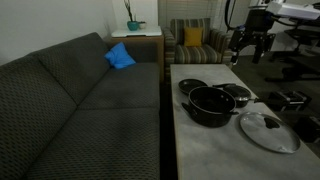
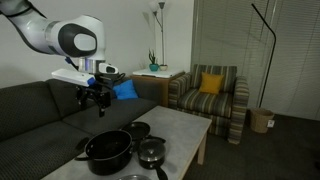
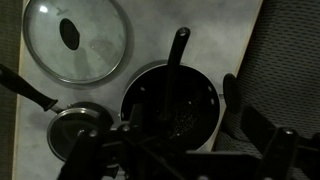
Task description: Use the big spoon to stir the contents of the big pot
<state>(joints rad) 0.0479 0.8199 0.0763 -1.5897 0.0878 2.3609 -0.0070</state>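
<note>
The big pot is wide and black and stands mid-table; it shows in both exterior views. In the wrist view the big pot lies right below the camera, dark inside. A long dark handle, seemingly the big spoon's, sticks out over its rim. My gripper hangs in the air well above the big pot and also shows in an exterior view. Its fingers are spread apart and hold nothing.
A glass lid with a steel rim lies on the table's near end. A small pot with a glass lid and a long handle stands beside the big pot. A smaller black pan sits behind it. A grey couch runs along the table.
</note>
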